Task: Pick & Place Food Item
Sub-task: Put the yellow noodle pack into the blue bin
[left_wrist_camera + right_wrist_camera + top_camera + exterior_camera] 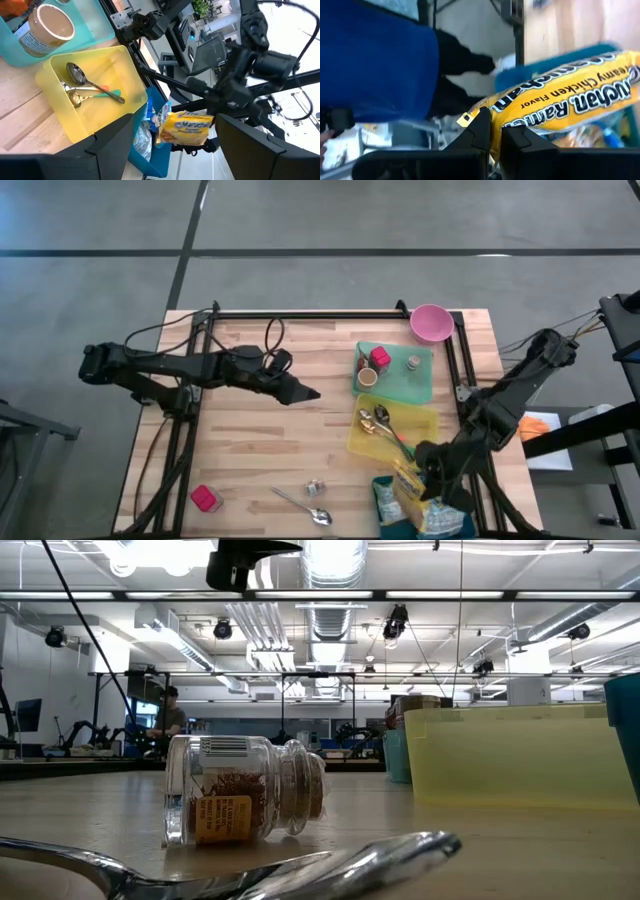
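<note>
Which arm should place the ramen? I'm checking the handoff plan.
The right. Its gripper is already shut on the ramen pack, held over the blue bin beside the yellow tray. The left gripper is open, empty, over the table's middle.

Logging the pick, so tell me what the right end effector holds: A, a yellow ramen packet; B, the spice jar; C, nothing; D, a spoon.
A: the right end effector is shut on the edge of the yellow ramen packet, above the blue bin.
</note>
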`<move>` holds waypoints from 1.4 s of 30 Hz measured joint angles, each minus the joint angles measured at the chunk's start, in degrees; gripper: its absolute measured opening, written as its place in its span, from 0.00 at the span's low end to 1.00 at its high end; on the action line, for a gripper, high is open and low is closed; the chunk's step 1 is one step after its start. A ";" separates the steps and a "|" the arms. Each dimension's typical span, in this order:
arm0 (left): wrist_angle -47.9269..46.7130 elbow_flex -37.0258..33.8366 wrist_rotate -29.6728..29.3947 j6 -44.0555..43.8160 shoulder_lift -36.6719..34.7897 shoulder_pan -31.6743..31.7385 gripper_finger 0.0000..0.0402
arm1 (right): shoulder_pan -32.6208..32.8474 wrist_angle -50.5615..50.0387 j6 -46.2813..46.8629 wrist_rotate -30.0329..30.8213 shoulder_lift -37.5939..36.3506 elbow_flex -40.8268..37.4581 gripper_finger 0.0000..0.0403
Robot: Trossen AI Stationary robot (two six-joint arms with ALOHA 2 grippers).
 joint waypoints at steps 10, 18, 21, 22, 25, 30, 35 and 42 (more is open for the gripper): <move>-0.07 -0.03 -0.14 -0.01 0.00 0.05 0.71 | 3.15 8.14 1.42 -2.83 4.00 -1.37 0.03; -0.17 -0.03 -0.14 -0.02 0.00 0.10 0.71 | 3.42 16.73 0.65 -3.21 5.89 -4.37 0.03; -0.64 -0.03 -0.14 0.00 0.00 0.10 0.71 | 3.41 18.95 0.77 -4.44 7.07 -5.64 0.03; -0.85 -0.03 -0.12 -0.02 0.00 0.10 0.71 | 3.40 19.57 0.82 -4.96 7.51 -6.17 0.03; -1.48 -0.04 -0.12 -0.02 0.00 0.10 0.71 | 3.40 22.71 0.83 -5.93 8.61 -7.44 0.03; -1.66 -0.05 -0.11 0.00 0.00 0.10 0.71 | 3.40 23.16 0.54 -5.98 9.45 -9.18 0.03; -1.70 -0.03 -0.11 -0.02 0.02 0.10 0.71 | 3.40 23.51 1.75 -6.21 9.53 -12.06 0.03; -1.70 -0.03 -0.09 -0.02 0.02 0.10 0.71 | 3.14 22.86 8.44 -6.04 9.55 -18.21 0.03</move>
